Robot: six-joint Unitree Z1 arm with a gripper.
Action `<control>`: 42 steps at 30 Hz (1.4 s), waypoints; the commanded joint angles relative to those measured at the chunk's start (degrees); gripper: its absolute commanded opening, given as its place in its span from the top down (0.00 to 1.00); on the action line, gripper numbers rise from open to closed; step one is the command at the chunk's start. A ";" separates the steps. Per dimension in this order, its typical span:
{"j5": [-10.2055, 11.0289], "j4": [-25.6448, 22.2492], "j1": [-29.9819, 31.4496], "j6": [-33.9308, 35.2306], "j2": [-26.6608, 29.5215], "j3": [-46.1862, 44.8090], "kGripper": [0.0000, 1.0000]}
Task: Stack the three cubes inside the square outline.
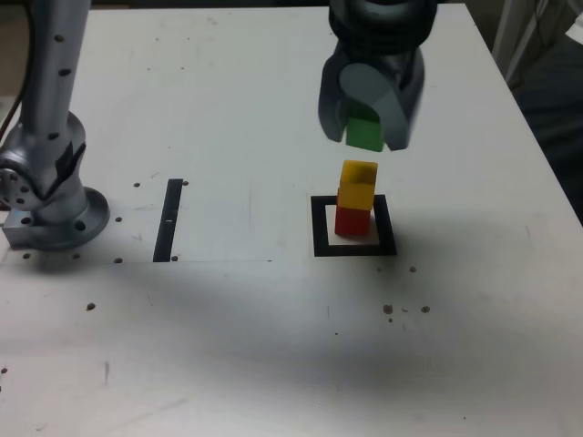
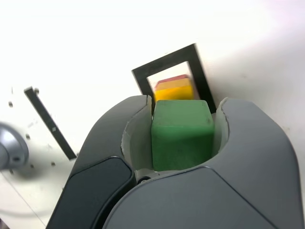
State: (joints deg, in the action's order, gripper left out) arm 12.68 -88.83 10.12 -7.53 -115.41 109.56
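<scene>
I see my gripper (image 2: 182,129) pinching the green cube (image 2: 181,135) above the square outline (image 1: 323,238). Inside the outline, the red cube (image 1: 352,221) sits on the pale centre with the yellow cube (image 1: 357,185) stacked on it, below the green one.

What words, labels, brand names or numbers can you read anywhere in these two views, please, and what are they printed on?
None: no readable text, number or brand shows in either view.
green cube, yellow cube, red cube: plain faces, no markings.
gripper: plain grey shells, no logo visible.
square outline and black strip: solid black; the strip bears a tiny pale mark, too small to read.
</scene>
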 commanded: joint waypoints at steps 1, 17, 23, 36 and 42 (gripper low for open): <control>-0.90 0.00 -0.69 1.20 0.45 -0.62 0.67; -3.99 2.08 -2.21 5.60 -0.33 -4.16 0.67; -4.55 2.37 -2.30 5.60 -0.99 -4.31 0.67; -5.36 3.03 -2.90 5.32 -2.50 -4.61 0.62; -5.78 3.18 -3.33 4.73 -3.10 -4.99 0.37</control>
State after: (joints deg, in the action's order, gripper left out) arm 7.01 -85.80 6.97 -2.67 -118.24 104.71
